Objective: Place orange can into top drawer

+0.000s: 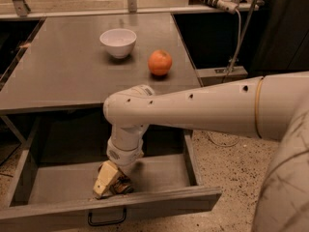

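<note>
Warm, dim light comes from above and the far side, laying a pale sheen on the flat grey metal tabletop (pixel 63 76) and short soft shadows under the round white bowl (pixel 118 41) and the round orange fruit (pixel 160 62). The wide shallow grey metal drawer (pixel 169 199) sits in the tabletop's shadow. There the beige two-finger gripper (pixel 108 181), low by the drawer's near wall, catches some light, and the small orange-gold can (pixel 123 186) beside it looks dark.
</note>
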